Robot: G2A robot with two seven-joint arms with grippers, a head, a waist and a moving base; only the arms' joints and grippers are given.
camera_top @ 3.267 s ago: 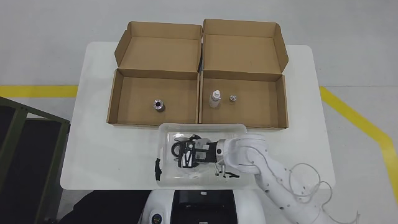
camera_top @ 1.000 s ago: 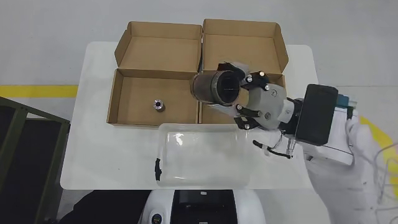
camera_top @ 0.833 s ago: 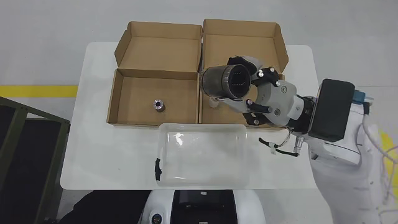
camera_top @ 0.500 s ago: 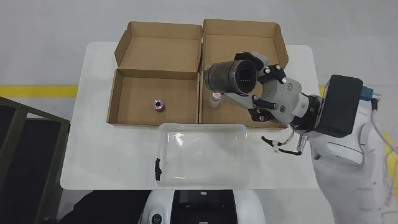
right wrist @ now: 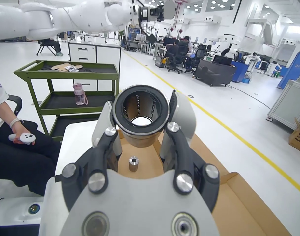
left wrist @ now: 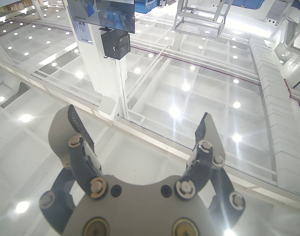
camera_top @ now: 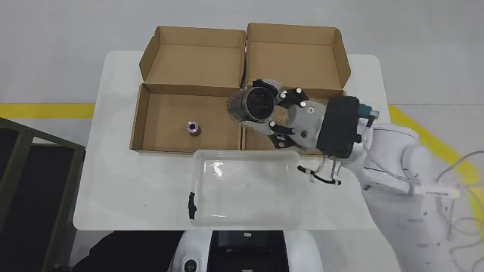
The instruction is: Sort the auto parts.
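Top view: right gripper (camera_top: 265,111) pinching the cylindrical sleeve (camera_top: 252,104), held sideways above the left box's (camera_top: 162,125) right wall, probably to drop it beside the small steel bushing (camera_top: 193,127) inside. Left gripper (left wrist: 140,133) spread, empty.

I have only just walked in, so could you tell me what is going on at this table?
The robot is sorting auto parts. Its right gripper is shut on a large hollow metal cylinder, held in the air about where the open left box and right box meet. A small metal part lies in the left box. A clear tray sits in front of the boxes. The left gripper is open, holds nothing and points up at the ceiling.
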